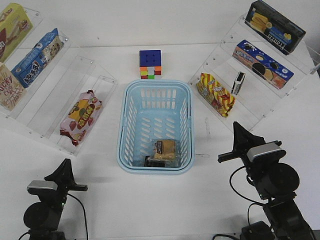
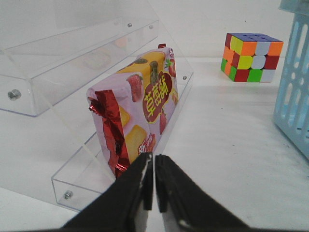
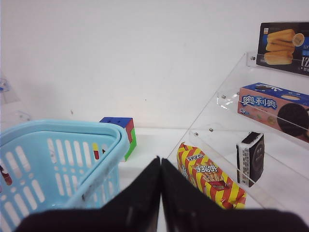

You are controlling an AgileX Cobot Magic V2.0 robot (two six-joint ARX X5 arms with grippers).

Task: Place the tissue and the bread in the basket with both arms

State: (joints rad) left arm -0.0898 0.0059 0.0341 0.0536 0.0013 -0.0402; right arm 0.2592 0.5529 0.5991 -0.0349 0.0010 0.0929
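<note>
The light blue basket (image 1: 122, 131) stands mid-table. The bread (image 1: 165, 149), in a clear wrapper, lies on its floor at the near end. The black tissue pack (image 1: 150, 161) lies beside it, partly under the near rim. My left gripper (image 1: 66, 164) is shut and empty at the front left, away from the basket; in the left wrist view (image 2: 154, 159) its jaws are closed together. My right gripper (image 1: 236, 127) is shut and empty to the right of the basket; in the right wrist view (image 3: 160, 163) the basket (image 3: 58, 145) is next to it.
A Rubik's cube (image 1: 150, 64) sits behind the basket. Clear shelves flank it. The left shelves hold a strawberry snack bag (image 1: 80, 116) and boxes. The right shelves hold a red-and-yellow snack bag (image 1: 215, 94), a second black-and-white pack (image 1: 239, 83) and boxes.
</note>
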